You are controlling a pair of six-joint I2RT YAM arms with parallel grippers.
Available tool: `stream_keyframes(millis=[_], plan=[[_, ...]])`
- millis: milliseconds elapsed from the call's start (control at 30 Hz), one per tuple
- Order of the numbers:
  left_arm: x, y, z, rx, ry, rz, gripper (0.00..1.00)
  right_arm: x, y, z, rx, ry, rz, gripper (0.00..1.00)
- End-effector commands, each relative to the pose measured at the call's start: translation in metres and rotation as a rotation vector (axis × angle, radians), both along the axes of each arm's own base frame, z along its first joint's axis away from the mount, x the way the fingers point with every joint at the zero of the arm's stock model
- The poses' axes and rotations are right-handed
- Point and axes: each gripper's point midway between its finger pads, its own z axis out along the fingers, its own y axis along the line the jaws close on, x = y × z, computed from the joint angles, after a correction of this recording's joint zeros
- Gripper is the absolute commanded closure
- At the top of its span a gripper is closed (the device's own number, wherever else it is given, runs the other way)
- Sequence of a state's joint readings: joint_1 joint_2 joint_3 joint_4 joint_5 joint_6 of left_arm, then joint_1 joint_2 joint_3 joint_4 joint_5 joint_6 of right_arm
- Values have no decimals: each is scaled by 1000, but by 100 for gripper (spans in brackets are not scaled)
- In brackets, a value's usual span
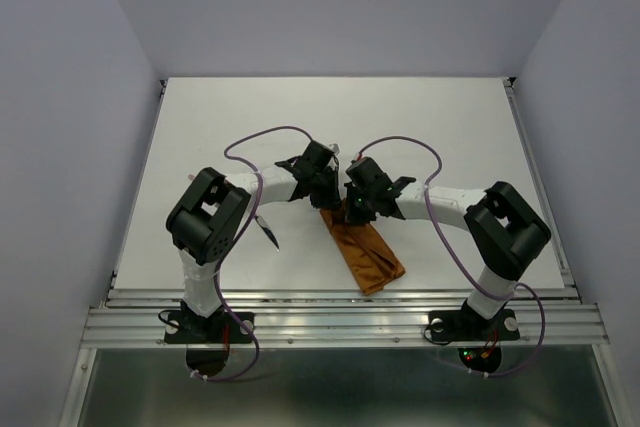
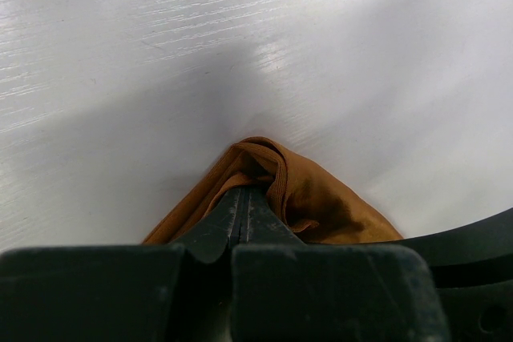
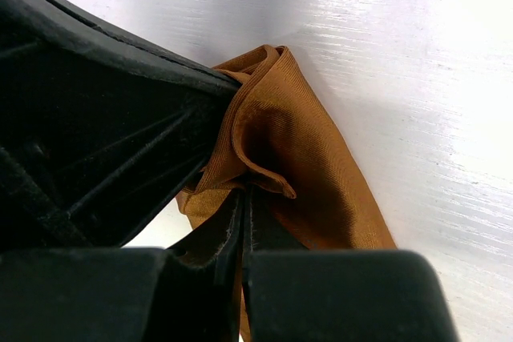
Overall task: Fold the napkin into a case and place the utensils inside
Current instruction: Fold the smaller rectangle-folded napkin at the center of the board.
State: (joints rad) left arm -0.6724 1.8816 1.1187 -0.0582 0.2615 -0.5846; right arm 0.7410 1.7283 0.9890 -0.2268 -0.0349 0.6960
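The rust-orange napkin lies as a long folded strip, running from the middle of the table toward the near right. Its far end is bunched up where both grippers meet. My left gripper is shut on that end; in the left wrist view the closed fingertips pinch a fold of the napkin. My right gripper is shut on the same bunched end, its jaws pressed together on a curled edge. A slender utensil with a dark pointed end lies beside the left arm.
The white table is walled by grey panels on the left, right and back. A metal rail runs along the near edge with both arm bases on it. Purple cables loop above the arms. The left gripper's black body crowds the right wrist view.
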Motion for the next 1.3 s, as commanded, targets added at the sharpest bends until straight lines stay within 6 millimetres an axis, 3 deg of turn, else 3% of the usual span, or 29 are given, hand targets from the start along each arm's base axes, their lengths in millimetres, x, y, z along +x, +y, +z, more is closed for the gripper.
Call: stream_keyframes(millis=[0, 267, 433, 700, 933, 1033, 1267], plan=[[-19, 14, -9, 48, 46, -11, 100, 11, 13, 14, 45, -43, -21, 99], [-22, 15, -12, 49, 52, -11, 100, 13, 29, 31, 128, -52, 4, 99], [-22, 15, -8, 41, 51, -6, 100, 12, 27, 19, 105, -36, -1, 99], [-17, 12, 29, 7, 6, -1, 100, -2, 8, -20, 38, 35, -56, 99], [-7, 14, 67, 4, -64, 19, 100, -4, 0, -26, 12, 38, -79, 99], [-6, 17, 80, 6, -85, 30, 93, -5, -2, -27, 7, 41, -82, 99], [-3, 31, 85, 48, -109, 84, 87, -7, -4, -26, 4, 36, -80, 99]])
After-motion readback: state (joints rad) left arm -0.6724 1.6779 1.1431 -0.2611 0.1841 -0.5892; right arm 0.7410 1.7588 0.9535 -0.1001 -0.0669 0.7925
